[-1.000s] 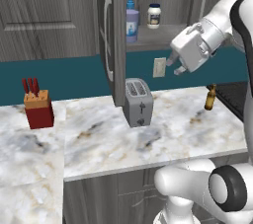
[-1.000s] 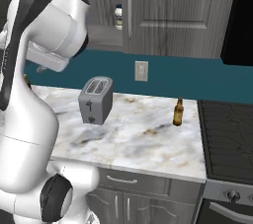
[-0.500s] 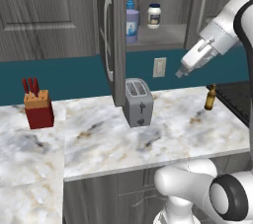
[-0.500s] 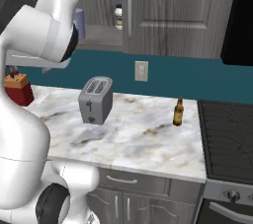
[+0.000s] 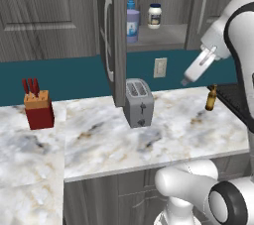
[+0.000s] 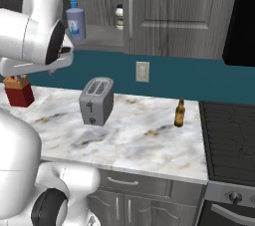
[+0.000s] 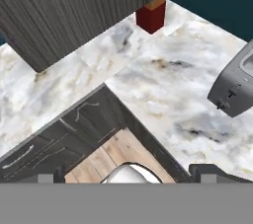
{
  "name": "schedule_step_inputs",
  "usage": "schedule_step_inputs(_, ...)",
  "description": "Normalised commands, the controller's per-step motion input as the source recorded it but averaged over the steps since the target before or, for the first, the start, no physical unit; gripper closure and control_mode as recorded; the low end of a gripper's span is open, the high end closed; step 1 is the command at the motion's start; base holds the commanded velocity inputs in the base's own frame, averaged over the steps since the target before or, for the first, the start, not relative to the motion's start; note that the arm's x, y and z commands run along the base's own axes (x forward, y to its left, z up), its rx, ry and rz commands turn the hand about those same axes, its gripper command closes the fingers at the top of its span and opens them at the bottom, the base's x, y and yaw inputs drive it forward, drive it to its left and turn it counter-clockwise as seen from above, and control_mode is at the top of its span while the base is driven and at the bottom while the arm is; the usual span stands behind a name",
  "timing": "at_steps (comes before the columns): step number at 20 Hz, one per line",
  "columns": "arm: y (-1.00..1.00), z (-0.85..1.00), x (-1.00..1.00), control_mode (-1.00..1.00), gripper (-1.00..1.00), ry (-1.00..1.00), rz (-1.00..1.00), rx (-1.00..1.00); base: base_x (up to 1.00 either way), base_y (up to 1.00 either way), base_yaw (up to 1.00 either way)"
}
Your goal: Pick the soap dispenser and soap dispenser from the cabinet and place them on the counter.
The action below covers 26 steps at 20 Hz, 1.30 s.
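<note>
Evidently No Dispenser Yet Moved: Both Items Remain in the Cabinet

We find the task at its start. A soap dispenser, lavender with a blue pump top, stands on the grey shelf of the cabinet, just inside the open door. We can make out only one bottle distinctly; no second stands directly behind it. A small white jar sits on the same shelf, near the bottle and apart from it. No dispenser is on the tabletop, so in our judgement both picks and both placements remain to be done.

The gripper hangs in the air to the right of the open cabinet, well below the shelf and above the tabletop, touching nothing. Its jaws are released and spread wide, with nothing between them. The hand camera looks down at the marbled surface and the base cupboards, not at the shelf, so we judge the approach to the bottle not yet lined up.

On the tabletop we note a grey toaster, a red knife block well to its left, and a brown bottle near the stove. Ample bare marble lies in front of the toaster for setting the items down. A teal wall with a white outlet runs behind.
</note>
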Motion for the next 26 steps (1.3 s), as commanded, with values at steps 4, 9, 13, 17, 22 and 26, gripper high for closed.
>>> schedule_step_inputs(4,-0.07,0.03,0.01,-1.00,-1.00,0.04,-0.09,-0.17,0.00,0.00,0.00)
schedule_step_inputs(9,-0.10,-0.01,0.04,-1.00,-1.00,0.01,-0.16,-0.14,0.00,0.00,0.00)
schedule_step_inputs(13,-0.13,-0.09,0.01,-1.00,-1.00,-0.02,-0.19,-0.05,0.00,0.00,0.00)
schedule_step_inputs(17,-0.12,-0.11,0.01,-1.00,-1.00,-0.04,-0.19,-0.04,0.00,0.00,0.00)
schedule_step_inputs(22,-0.10,-0.12,0.02,-1.00,-1.00,-0.06,-0.18,-0.04,0.00,0.00,0.00)
schedule_step_inputs(26,-0.09,-0.08,0.04,-1.00,-1.00,-0.09,-0.17,-0.04,0.00,0.00,0.00)
